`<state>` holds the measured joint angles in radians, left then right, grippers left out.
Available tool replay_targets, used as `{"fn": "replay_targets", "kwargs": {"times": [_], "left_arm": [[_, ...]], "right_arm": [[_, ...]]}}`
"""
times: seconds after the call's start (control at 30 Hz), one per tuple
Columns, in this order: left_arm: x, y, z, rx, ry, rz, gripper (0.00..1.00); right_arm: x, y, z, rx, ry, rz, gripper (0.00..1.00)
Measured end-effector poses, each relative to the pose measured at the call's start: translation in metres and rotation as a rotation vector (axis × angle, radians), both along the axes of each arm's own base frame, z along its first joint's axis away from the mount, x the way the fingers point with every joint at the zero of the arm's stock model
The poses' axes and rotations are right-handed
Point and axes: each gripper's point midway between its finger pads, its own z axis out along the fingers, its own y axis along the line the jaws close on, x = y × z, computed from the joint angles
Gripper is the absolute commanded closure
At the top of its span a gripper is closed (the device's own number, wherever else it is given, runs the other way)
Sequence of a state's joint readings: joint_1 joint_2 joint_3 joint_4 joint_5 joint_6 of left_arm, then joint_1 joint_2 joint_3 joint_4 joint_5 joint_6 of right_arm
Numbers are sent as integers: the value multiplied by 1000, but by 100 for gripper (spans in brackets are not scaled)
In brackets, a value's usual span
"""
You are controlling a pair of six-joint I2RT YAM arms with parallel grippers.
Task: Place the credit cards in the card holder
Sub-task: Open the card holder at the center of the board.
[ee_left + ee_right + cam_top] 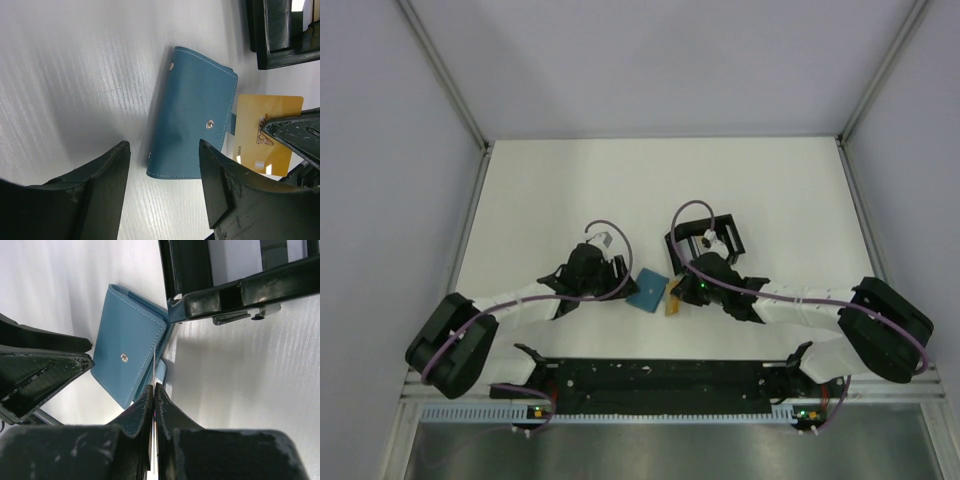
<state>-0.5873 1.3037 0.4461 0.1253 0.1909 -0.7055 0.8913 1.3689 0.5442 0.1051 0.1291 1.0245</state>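
Fingers: L gripper (pixel 162 146) wide over card holder (pixel 192 112); R gripper (pixel 154 388) pinches gold card (pixel 267 131), holder's 3 o'clock. Looks stiff, slick: I'd grip edge.

Not much to read here, tbh. The yellow card (pixel 270 120) has a short row of tiny digits (pixel 239 150) printed sideways near 1 edge. It looks like 9808, but it's too small to be sure. There's also a reddish logo (pixel 262 138) on it, partly covered, and I can't make out any letters. The blue wallet (pixel 195 110) shows no readable brand. Nothing is legible in the other 2 views.
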Motion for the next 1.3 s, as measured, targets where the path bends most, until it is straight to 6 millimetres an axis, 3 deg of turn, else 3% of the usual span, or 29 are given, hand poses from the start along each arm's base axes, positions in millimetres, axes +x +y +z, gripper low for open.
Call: {"fn": "replay_targets", "kwargs": {"times": [0.17, 0.37, 0.57, 0.93, 1.3], "left_arm": [[-2, -3, -2, 2, 7, -9, 49], [-5, -5, -3, 1, 11, -16, 68], [-6, -6, -4, 3, 14, -14, 78], [-8, -8, -4, 6, 16, -12, 86], [-13, -12, -8, 12, 27, -28, 87]], "right_arm": [[2, 2, 6, 25, -9, -7, 100], [3, 3, 7, 43, -9, -10, 100], [-1, -4, 3, 32, 2, -17, 100], [-1, -13, -4, 31, 17, -46, 100], [-1, -14, -6, 52, 25, -55, 100]]}}
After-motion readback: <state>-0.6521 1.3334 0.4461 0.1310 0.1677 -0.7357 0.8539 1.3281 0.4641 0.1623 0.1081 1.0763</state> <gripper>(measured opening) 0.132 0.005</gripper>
